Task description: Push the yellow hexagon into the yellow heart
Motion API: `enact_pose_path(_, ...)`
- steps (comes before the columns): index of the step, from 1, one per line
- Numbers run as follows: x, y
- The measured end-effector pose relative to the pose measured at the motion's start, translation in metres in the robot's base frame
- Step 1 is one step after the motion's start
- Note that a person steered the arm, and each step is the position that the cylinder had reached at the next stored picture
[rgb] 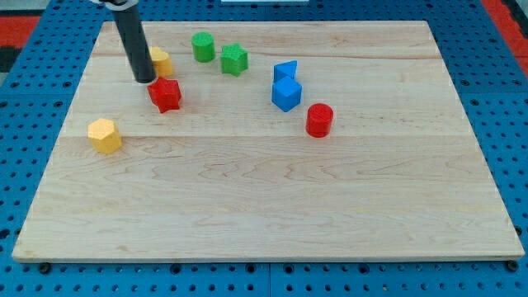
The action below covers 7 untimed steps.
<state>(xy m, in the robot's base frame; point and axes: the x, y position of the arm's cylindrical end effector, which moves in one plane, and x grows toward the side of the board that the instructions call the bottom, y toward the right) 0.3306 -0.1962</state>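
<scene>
The yellow hexagon lies near the board's left edge, below the other blocks. The yellow heart sits at the upper left, partly hidden behind my rod. My tip rests on the board just left of the red star and right against the heart's lower left side. The tip is up and to the right of the hexagon, well apart from it.
A green cylinder and a green star stand at the top centre. Two blue blocks touch each other right of centre. A red cylinder stands below them. The wooden board lies on a blue pegboard.
</scene>
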Motion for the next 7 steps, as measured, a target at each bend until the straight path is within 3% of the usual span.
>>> enact_pose_path(3,-0.018,-0.001)
enact_pose_path(5,0.056,-0.092)
enact_pose_path(7,0.139,-0.073)
